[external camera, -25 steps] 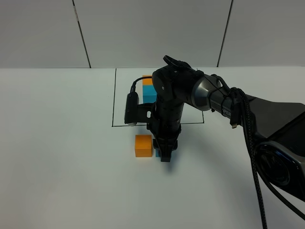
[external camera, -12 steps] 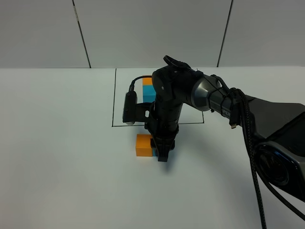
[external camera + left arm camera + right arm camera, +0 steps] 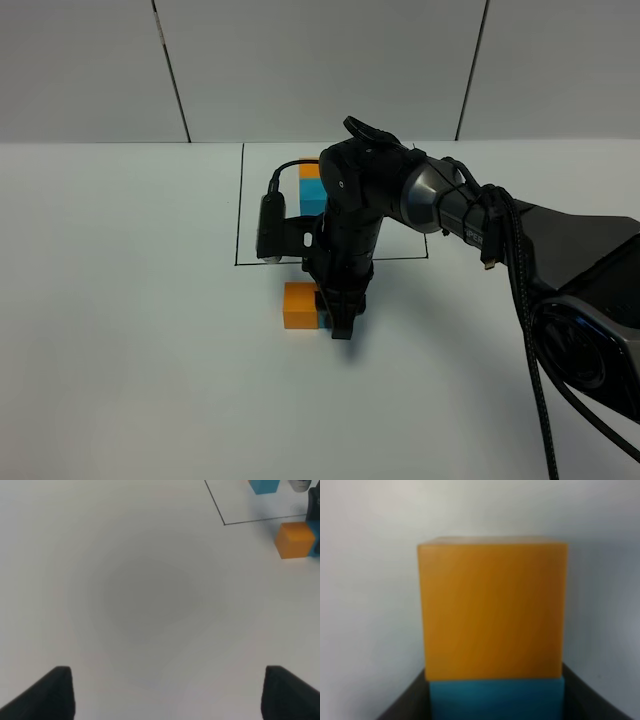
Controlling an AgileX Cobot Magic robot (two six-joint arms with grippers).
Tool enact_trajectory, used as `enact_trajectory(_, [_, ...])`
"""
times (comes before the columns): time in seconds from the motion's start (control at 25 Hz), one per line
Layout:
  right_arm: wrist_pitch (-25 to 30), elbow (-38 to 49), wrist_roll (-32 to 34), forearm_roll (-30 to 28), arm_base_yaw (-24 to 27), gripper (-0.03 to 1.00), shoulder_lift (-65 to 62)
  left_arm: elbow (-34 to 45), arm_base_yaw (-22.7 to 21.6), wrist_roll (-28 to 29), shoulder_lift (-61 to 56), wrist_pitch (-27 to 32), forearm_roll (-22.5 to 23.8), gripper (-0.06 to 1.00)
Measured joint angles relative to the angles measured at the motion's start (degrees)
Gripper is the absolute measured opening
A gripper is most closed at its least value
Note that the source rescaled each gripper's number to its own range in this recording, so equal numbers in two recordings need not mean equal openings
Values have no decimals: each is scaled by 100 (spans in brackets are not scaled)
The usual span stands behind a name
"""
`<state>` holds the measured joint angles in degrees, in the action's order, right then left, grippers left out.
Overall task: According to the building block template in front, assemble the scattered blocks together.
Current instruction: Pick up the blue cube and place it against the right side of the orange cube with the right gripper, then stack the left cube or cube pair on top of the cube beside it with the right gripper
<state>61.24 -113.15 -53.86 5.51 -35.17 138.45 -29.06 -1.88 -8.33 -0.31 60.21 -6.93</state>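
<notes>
Right gripper (image 3: 340, 325) points straight down at the table (image 3: 130, 330), just below centre of the overhead frame, with the arm reaching in from the right edge. Its fingers (image 3: 580, 702) are clamped on the loose blue cube (image 3: 496, 697). The right wrist view shows one dark finger flush against each side face, with no gap. Overhead, only a sliver of blue shows at the gripper's left; the rest is hidden behind it.

Loose orange cube (image 3: 300, 304) sits directly left of the blue one in the overhead frame, side faces touching and edges roughly in line. In the right wrist view it stands just past the blue cube, outside the fingers, with a straight contact seam.

Template (image 3: 312, 185) is above centre overhead, inside the black outline (image 3: 238, 220). Its orange half is farther up the frame and its blue half is nearer, with the arm covering part of it. It is clear of the loose pair, which lies just below the outline's lower line.

Left gripper (image 3: 167, 695) has its fingers (image 3: 57, 695) spread wide, with nothing between them and bare table below. In its wrist view the loose pair and an outline corner sit well away from it.
</notes>
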Motion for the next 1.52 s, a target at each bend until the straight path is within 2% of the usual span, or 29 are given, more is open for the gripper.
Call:
enact_trajectory(0.32, [-35,0,-81,79,0,1,0,0,0,0,0,0,0,72])
enact_trajectory(0.4, [-57,0,-76,109,0,5,6,0,0,0,0,0,0,72])
enact_trajectory(0.48, [-86,0,31,178,-7,22,47,0,0,0,0,0,0,72])
enact_trajectory(0.64, [-41,17,595,120,-19,76,-72,0,0,0,0,0,0,72])
enact_trajectory(0.72, [101,17,924,92,-19,92,-269,0,0,0,0,0,0,72])
enact_trajectory(0.8, [330,17,1221,63,-12,97,-566,0,0,0,0,0,0,72])
enact_trajectory(1.0, [762,17,1979,27,265,100,-1350,0,0,0,0,0,0,72])
enact_trajectory(1.16, [751,200,2367,-14,737,100,-2022,0,0,0,0,0,0,72])
enact_trajectory(1.32, [239,829,2894,-77,1107,98,-2828,0,0,0,0,0,0,72])
enact_trajectory(1.52, [-1021,2375,3761,-194,1455,90,-4007,0,0,0,0,0,0,72])
